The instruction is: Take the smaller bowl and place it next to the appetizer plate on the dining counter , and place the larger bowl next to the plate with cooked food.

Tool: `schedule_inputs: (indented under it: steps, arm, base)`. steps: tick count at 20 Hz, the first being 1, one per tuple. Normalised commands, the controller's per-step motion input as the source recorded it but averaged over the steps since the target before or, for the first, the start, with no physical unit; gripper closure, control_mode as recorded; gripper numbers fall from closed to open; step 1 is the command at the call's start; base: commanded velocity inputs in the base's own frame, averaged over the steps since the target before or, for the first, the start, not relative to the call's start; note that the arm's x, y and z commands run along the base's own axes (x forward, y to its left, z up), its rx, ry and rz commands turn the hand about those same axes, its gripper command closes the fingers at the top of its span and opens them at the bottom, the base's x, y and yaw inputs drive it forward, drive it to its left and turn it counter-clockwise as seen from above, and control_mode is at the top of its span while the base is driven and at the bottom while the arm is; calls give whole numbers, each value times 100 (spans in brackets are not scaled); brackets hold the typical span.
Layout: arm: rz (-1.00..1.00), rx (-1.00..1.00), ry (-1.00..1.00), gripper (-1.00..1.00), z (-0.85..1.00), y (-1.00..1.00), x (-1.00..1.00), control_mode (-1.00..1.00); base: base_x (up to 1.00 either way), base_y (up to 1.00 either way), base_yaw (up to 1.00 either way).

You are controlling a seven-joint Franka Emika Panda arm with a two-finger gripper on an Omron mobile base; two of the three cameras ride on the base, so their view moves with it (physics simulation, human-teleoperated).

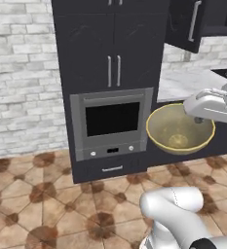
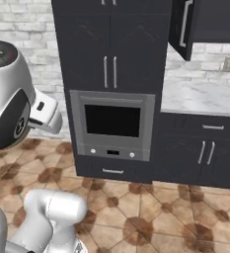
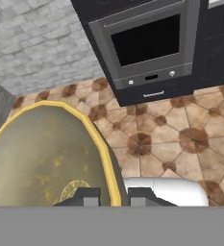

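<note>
Left base view: the smaller bowl [image 1: 179, 129], glossy golden-tan with a yellow rim, hangs tilted in the air beside the oven [image 1: 112, 121], opening toward the camera. The white hand covers part of its right rim.

Right base view: the arm hides the scene's left part.

Hand view: the jaws [image 3: 112, 196] are closed on the bowl's rim, one finger inside, one outside. The bowl's lower part is cut off.

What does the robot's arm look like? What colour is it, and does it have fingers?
The arm is glossy white, made of fat rounded tube pieces with dark joints between them. One big joint has a dark round cap with tiny red and white marks. The hand ends in two small dark fingers with square grey tips. No loose cables show.
</note>
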Motion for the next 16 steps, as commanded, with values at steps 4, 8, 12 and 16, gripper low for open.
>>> schedule_inputs:
  steps: [4,8,12,16]
  arm:
    - [0,0,0,100,0,0,0,100]
    - [0,0,0,100,0,0,0,100]
    - [0,0,0,100,0,0,0,100]
    - [0,0,0,100,0,0,0,100]
  base:
    - [-100,62,0]
    - [-100,51,0]
    - [-100,39,0]
    - [-100,38,0]
